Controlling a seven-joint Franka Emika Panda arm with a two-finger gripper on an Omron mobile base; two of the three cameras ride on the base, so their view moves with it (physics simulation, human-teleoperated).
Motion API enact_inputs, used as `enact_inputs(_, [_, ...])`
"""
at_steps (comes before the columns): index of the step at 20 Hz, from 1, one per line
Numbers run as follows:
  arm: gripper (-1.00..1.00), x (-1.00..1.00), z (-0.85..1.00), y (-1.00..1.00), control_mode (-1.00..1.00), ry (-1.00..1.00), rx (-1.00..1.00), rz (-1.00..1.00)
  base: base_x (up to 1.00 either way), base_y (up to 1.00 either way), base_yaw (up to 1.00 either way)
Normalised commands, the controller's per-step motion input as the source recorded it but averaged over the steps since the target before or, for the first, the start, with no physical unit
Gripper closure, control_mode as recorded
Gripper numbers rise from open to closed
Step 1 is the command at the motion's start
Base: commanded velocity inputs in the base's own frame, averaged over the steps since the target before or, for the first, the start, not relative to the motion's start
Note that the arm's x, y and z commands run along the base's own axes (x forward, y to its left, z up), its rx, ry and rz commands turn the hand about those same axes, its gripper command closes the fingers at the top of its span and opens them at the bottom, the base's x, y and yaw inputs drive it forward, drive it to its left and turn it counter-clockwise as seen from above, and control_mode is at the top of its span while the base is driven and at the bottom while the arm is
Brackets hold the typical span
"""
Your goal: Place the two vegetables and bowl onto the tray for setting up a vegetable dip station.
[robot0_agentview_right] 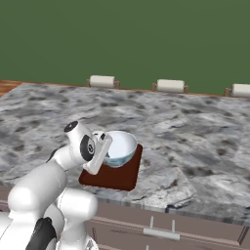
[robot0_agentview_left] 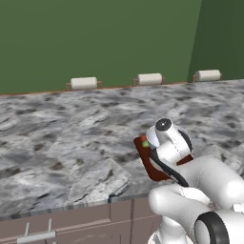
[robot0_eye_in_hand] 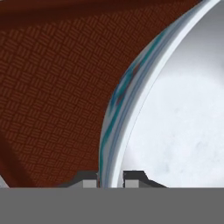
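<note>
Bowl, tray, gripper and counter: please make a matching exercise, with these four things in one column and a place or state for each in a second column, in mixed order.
Things:
1. bowl
2. tray
3. gripper
4. counter

Places or states:
A. grey marbled surface below everything
B. shut on a thin rim
C. pale bluish-grey, over the brown board
D. dark reddish-brown, lying near the counter's front edge

Pairs: 1-C, 2-D, 3-B, 4-A
</note>
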Motion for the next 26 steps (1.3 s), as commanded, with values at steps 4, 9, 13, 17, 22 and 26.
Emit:
enact_inputs(4, [1.00,-0.14,-0.08,0.00,-1.00,0.00,0.00,0.06,0.00,0.00,0.00])
enact_inputs(9, [1.00,-0.16,-0.11,0.00,-1.00,0.00,0.00,0.04,0.00,0.00,0.00])
enact_inputs(13, [1.00,-0.09,-0.17,0.00,-1.00,0.00,0.00,0.04,0.00,0.00,0.00])
enact_inputs(17, [1.00,-0.14,-0.17,0.00,-1.00,0.01,0.00,0.04,0.00,0.00,0.00])
enact_inputs(22, [1.00,-0.20,-0.23,0.00,-1.00,0.02,0.00,0.04,0.00,0.00,0.00])
enact_inputs(26, [1.00,-0.11,-0.28,0.00,-1.00,0.01,0.00,0.04,0.00,0.00,0.00])
